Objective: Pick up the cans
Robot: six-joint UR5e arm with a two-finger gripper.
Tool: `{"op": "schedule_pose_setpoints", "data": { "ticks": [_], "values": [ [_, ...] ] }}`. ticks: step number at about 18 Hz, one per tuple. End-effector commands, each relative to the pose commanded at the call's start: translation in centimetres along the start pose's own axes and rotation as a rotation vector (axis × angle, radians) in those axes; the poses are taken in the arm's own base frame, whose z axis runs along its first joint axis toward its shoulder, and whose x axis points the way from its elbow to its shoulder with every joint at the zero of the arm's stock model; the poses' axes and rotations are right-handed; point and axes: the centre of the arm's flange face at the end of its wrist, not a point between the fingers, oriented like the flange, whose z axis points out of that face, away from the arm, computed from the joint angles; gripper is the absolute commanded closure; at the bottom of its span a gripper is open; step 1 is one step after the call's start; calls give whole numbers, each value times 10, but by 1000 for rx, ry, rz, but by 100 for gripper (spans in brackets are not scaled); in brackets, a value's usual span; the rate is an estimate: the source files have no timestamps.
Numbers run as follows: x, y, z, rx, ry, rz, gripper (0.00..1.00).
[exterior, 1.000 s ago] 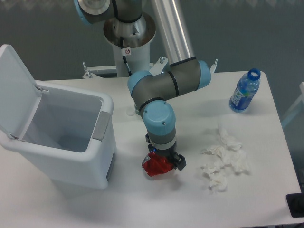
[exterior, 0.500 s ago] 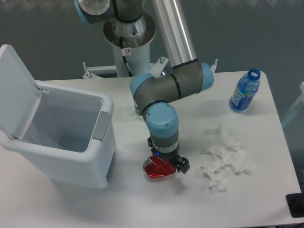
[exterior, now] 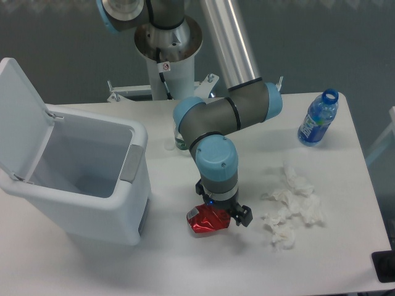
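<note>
The can [exterior: 205,221] is a shiny red, dented lump lying on the white table [exterior: 185,265], just right of the bin's front corner. My gripper [exterior: 222,216] points straight down over the can's right side, and the blue wrist hides most of it. One black finger [exterior: 243,216] shows to the right of the can. The jaws are open and do not hold the can.
A white bin [exterior: 74,179] with its lid open stands at the left. White tissue wads [exterior: 290,209] lie right of the gripper. A blue-labelled clear bottle [exterior: 318,118] stands at the back right. Something clear [exterior: 178,142] peeks out behind the arm's elbow.
The arm has moved a little to the right and toward the front edge. The red can has shifted slightly the same way beneath it.
</note>
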Motion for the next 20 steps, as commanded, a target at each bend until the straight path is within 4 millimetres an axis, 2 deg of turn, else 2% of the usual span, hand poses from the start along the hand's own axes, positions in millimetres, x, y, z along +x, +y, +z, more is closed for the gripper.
{"op": "schedule_pose_setpoints", "data": {
  "ticks": [8,11,18,20],
  "values": [
    [-5,2,-1,2,-4,-31,1],
    [-6,1,0,3,-5,-48,6],
    [-7,0,4,-2,-1,-95,7],
    [-6,-1,5,-3,1,-98,12]
  ]
}}
